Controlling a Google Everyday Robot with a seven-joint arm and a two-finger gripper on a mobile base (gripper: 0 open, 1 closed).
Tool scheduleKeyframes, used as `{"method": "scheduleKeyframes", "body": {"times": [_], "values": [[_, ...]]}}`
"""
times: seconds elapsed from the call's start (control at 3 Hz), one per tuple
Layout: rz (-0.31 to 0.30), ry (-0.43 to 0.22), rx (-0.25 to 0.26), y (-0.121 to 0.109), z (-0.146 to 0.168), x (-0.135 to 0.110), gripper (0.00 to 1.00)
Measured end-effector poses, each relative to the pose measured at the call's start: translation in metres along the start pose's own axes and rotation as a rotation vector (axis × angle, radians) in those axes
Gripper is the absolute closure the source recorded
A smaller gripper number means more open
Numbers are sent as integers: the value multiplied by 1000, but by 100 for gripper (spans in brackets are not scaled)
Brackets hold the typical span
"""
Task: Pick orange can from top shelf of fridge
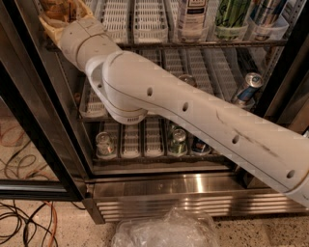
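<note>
The fridge [193, 195] stands open in front of me. My white arm reaches up to the far left end of the top shelf [203, 43]. My gripper [63, 13] is at the frame's top left corner. Its tan fingers [47, 23] sit on both sides of the orange can [57, 6] and are closed against it. Only the can's lower orange-amber body shows; its lid is cut off by the top edge.
Bottles [193, 17] and a green bottle [231, 14] stand on the top shelf's right. A blue-and-silver can [248, 87] sits on the middle rack. Cans [105, 144] stand on the lower rack. The black door frame [34, 125], floor cables [21, 226] and a plastic bag [164, 231] are nearby.
</note>
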State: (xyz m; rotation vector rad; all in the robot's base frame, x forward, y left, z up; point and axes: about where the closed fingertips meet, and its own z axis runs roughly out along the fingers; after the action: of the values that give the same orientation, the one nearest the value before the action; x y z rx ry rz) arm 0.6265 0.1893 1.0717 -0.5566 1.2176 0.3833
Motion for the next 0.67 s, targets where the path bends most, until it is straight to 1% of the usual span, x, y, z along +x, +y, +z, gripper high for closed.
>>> {"method": "scheduleKeyframes", "body": {"times": [0.67], "values": [[-7, -17, 6, -2, -1, -6, 100]]}}
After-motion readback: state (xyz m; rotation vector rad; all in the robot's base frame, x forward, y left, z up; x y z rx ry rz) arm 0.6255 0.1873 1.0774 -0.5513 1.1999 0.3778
